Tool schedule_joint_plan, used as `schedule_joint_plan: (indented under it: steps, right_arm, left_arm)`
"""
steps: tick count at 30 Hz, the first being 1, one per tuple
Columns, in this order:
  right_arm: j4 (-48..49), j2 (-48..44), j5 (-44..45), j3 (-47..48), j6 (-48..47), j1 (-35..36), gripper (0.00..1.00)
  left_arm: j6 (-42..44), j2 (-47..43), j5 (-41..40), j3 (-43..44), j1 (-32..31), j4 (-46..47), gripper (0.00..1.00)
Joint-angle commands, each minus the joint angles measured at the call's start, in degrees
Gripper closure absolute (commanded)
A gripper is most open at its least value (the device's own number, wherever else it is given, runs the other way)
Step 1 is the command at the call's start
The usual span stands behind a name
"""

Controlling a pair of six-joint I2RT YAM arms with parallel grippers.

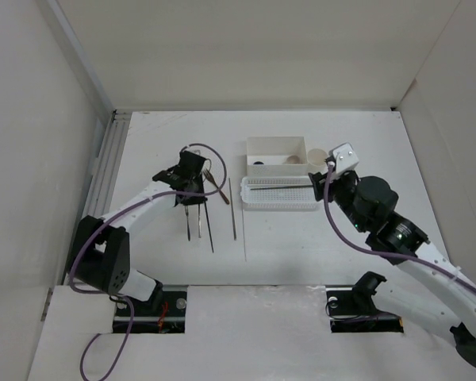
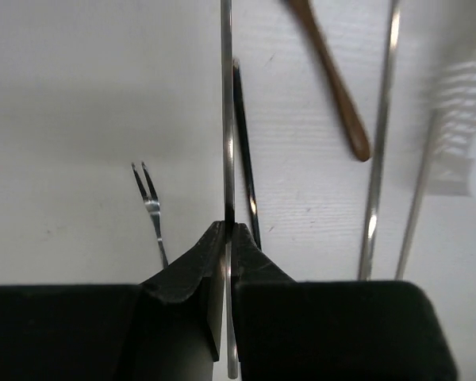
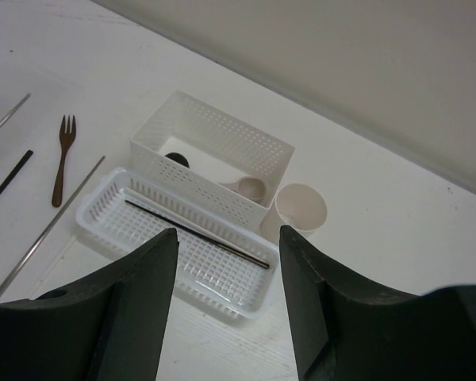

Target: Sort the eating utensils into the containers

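My left gripper (image 1: 186, 187) (image 2: 228, 228) is shut on a silvery chopstick (image 2: 228, 119) low over the table. Beside it lie a dark chopstick (image 2: 244, 151), a small two-tined metal fork (image 2: 151, 202) and a brown fork (image 2: 333, 79) (image 3: 63, 159). Two more silvery chopsticks (image 2: 381, 135) lie to the right. My right gripper (image 1: 331, 176) (image 3: 227, 234) hangs open and empty over the white shallow basket (image 1: 279, 203) (image 3: 103, 208), which holds one dark chopstick (image 3: 194, 232). The white box (image 1: 276, 141) (image 3: 222, 131) holds a cream spoon (image 3: 250, 189) and a dark item (image 3: 175, 161). The cream cup (image 1: 317, 156) (image 3: 301, 208) stands beside it.
Two thin chopsticks (image 1: 233, 208) lie on the table between the left gripper and the basket. White walls enclose the table on three sides, with a rail (image 1: 103, 171) along the left edge.
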Motion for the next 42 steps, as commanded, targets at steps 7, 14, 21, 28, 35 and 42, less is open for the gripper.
schedule_joint_plan:
  steps: [7, 14, 21, 28, 35, 42]
  right_arm:
    - [15.66, 6.27, -9.12, -0.67, 2.14, -11.81, 0.42]
    - [18.92, 14.62, -16.25, 7.93, 6.36, -28.17, 0.42]
    - [21.55, 21.31, -23.54, 11.55, 5.66, -37.66, 0.43]
    - [24.28, 20.08, -25.22, 8.13, 2.67, -38.9, 0.43]
    - [24.28, 16.56, -24.69, 6.1, -0.93, -38.9, 0.43]
    - [24.28, 15.42, -24.08, 5.04, -3.66, -38.9, 0.43]
  left_arm:
    - [26.35, -2.47, 0.33, 15.89, -4.75, 0.47, 1.0]
    - [54.35, 3.23, 18.6, 26.68, -10.72, 7.69, 1.0]
    - [69.51, 18.8, 22.47, 42.6, -18.29, -2.67, 1.0]
    - [72.78, 26.44, 26.18, 42.08, -21.37, 1.34, 1.0]
    - [74.88, 33.04, 25.19, 47.26, -21.9, 2.33, 1.0]
    - [76.47, 34.88, 25.99, 45.34, -22.43, 6.28, 1.0]
